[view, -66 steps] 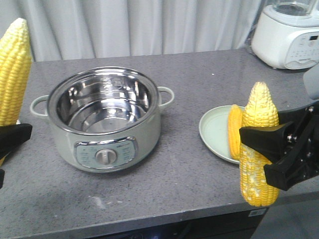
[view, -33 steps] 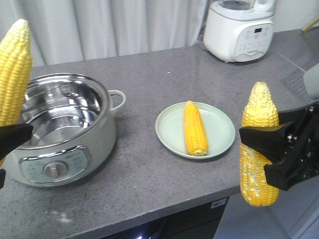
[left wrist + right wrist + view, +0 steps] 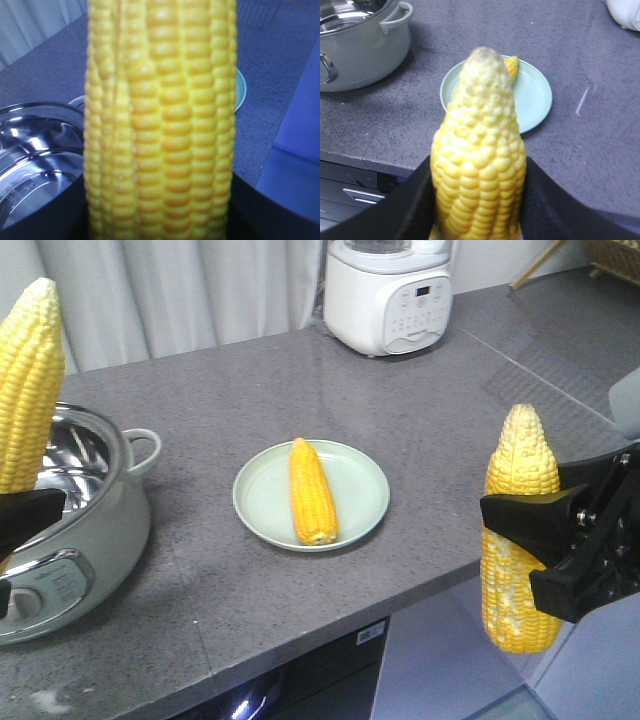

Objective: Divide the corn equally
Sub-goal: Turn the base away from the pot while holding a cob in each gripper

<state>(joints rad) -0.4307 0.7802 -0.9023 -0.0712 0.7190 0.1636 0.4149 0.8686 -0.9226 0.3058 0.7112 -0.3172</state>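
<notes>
**Two corn cobs held upright, one lying on the plate**

Far left of the pale green plate [image 3: 265, 495], the left claw [image 3: 25, 518] is clamped on a plain yellow cob [image 3: 30, 380], which stands upright with its tip up. Just left of the plate, a steel-lined pot [image 3: 75, 540] sits on the grey tabletop [image 3: 200, 390], apart from the plate. The plate cob [image 3: 312, 492] lies along the middle of the plate, with its pointed end towards the back. Behind the plate and a little to its right stands a white appliance [image 3: 388, 295]. Right of the plate, past the tabletop's edge, the right claw [image 3: 535, 550] grips a patchy cob [image 3: 520, 470] upright. This cob has whitish kernels low on its side.
</notes>
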